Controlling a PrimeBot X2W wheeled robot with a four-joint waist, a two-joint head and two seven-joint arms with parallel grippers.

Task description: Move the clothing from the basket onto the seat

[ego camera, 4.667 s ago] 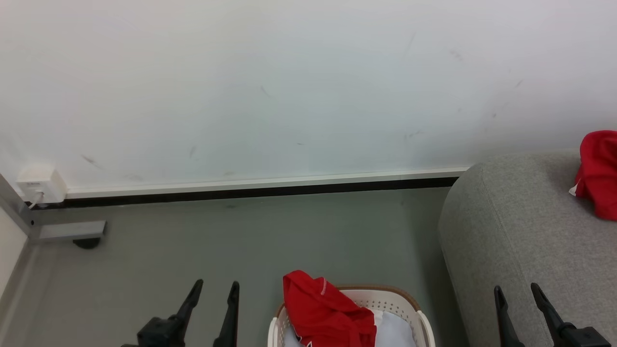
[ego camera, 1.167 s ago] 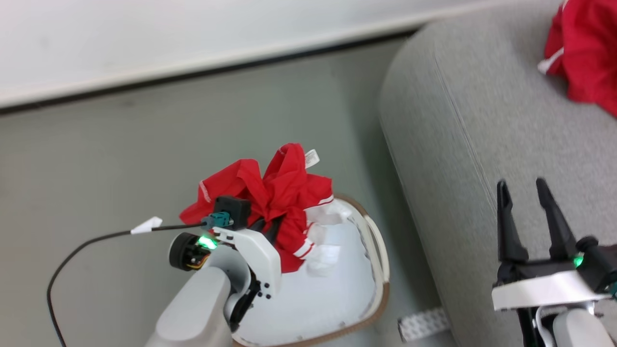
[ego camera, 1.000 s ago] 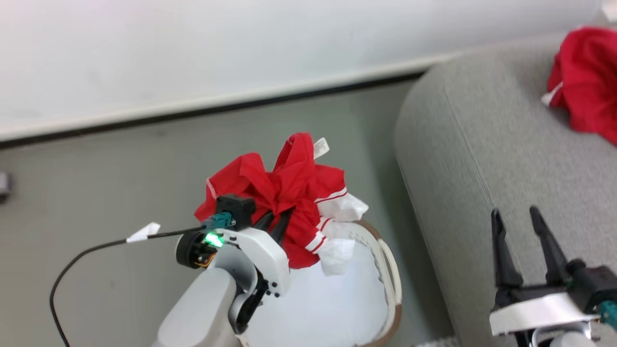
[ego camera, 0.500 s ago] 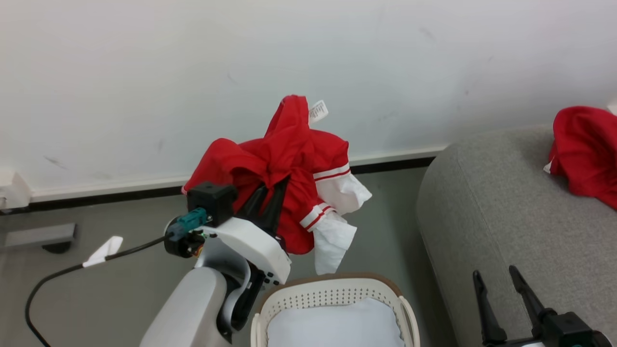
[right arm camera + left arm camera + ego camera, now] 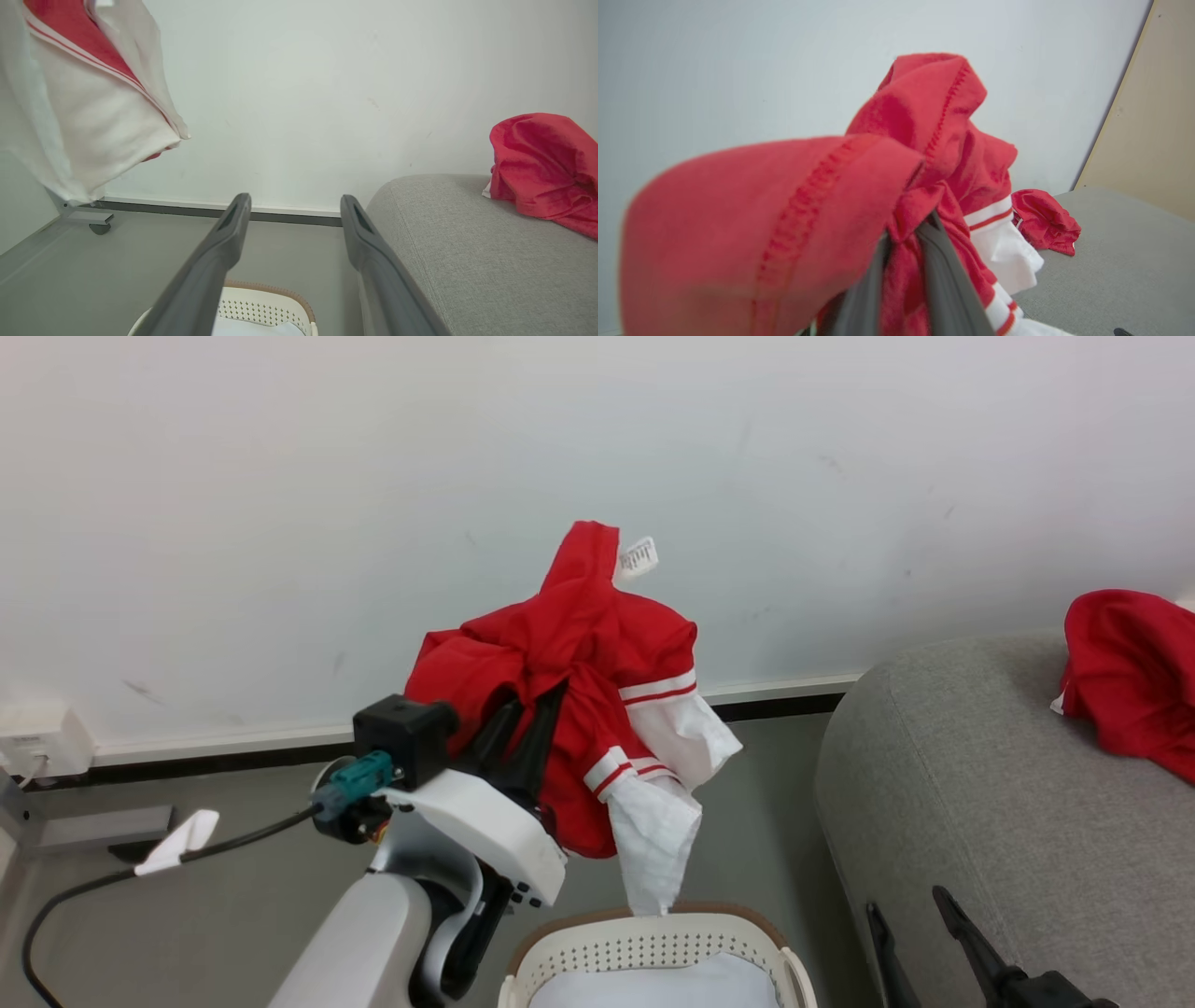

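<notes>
My left gripper (image 5: 537, 695) is shut on a red and white garment (image 5: 597, 644) and holds it in the air above the cream basket (image 5: 644, 938). The same garment (image 5: 924, 121) drapes over the fingers in the left wrist view, and its white sleeve (image 5: 84, 121) hangs at the upper left of the right wrist view. A white cloth (image 5: 658, 985) lies inside the basket. My right gripper (image 5: 294, 200) is open and empty, low beside the grey seat (image 5: 980, 784). Another red garment (image 5: 1130, 677) lies on the seat.
A white wall runs behind with a dark baseboard (image 5: 775, 705). A wall socket box (image 5: 37, 737) and a metal bracket (image 5: 93, 826) sit at the far left. A black cable (image 5: 168, 854) trails from my left wrist. Grey floor (image 5: 233, 859) surrounds the basket.
My left gripper has lifted the red and white garment clear of the basket. The head camera has tilted up, so the basket and my right gripper sit lower in view.
</notes>
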